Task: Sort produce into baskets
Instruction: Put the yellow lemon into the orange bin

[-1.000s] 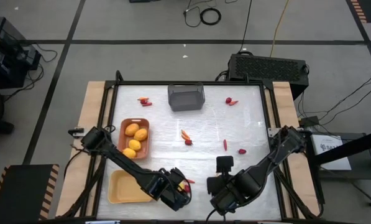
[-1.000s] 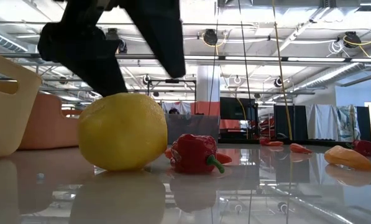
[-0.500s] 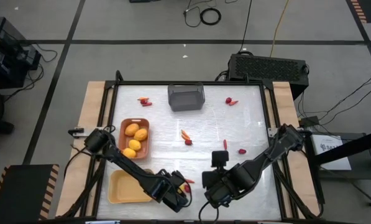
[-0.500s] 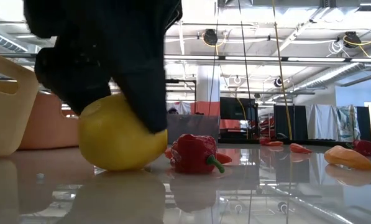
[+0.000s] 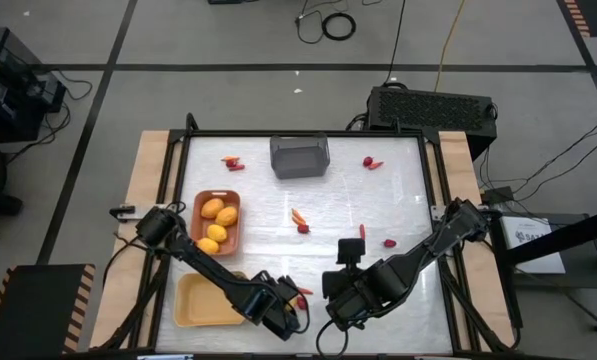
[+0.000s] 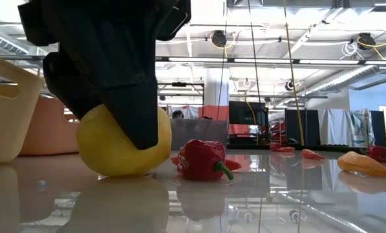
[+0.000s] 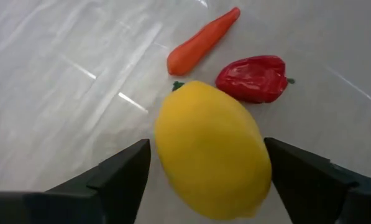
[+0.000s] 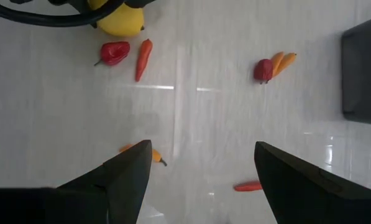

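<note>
Noting the left tool (image 5: 286, 312) at the lower centre of the high view, standing open astride a yellow lemon (image 7: 213, 149). Seeing one finger (image 7: 120, 171) just clear of the fruit and the other hard against its side; not being able to tell whether a firm grip is in place. Finding the lemon sitting on the worktop (image 5: 398, 200), at lower left in the low view.

Recording a red pepper (image 7: 252, 78) just beside the lemon and a carrot (image 7: 201, 42) just past it.

Noting the right tool (image 5: 335, 303) near the left one, to its right in the high view, hanging wide open over bare worktop and holding nothing.

Locating the pale yellow tray (image 5: 190, 306) at the lower left of the high view and the orange-brown tray (image 5: 230, 198) above it, holding four yellow-orange fruits (image 5: 218, 233).

Logging small red and orange pieces (image 5: 300, 220) scattered mid-worktop and the grey bin (image 5: 299, 157) at the upper centre.
</note>
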You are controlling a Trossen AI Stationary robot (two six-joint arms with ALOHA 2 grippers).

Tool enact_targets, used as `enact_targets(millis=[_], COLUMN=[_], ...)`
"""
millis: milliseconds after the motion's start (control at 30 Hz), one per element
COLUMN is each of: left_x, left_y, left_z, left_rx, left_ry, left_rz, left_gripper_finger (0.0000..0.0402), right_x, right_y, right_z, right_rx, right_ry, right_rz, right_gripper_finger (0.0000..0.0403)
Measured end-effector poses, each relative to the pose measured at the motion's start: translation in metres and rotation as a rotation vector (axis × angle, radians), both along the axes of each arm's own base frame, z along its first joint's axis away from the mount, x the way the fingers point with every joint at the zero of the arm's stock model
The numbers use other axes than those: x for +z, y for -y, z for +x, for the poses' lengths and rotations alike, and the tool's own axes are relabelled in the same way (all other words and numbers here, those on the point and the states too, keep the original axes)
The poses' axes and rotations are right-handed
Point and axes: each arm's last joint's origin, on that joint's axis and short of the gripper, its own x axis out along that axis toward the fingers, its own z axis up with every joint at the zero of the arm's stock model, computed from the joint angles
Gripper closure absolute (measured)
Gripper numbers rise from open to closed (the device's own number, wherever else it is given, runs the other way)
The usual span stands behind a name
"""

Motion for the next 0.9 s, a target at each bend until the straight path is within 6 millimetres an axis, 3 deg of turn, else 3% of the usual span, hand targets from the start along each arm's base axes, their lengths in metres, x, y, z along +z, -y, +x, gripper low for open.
enact_targets(millis=[200,400,567,900], left_x=[0.0,0.01,0.045,0.125], left_y=[-0.002,-0.004,-0.02,-0.093], left_z=[0.001,0.0,-0.007,-0.059], left_rx=[0.01,0.012,0.02,0.106], left_ry=[-0.001,0.017,0.062,-0.095], left_rz=[-0.001,-0.011,0.042,0.236], left_gripper_finger=[0.0147,0.0163,0.0165,0.0166], right_x=[0.0,0.0,0.0,0.001], right_y=[0.0,0.0,0.0,0.005], right_z=[0.0,0.0,0.0,0.008], right_rx=[0.003,0.017,0.026,0.022], right_ry=[0.0,-0.004,-0.007,0.026], right_rz=[-0.002,-0.008,-0.011,0.006], right_gripper_finger=[0.0126,0.0126,0.0126,0.0126])
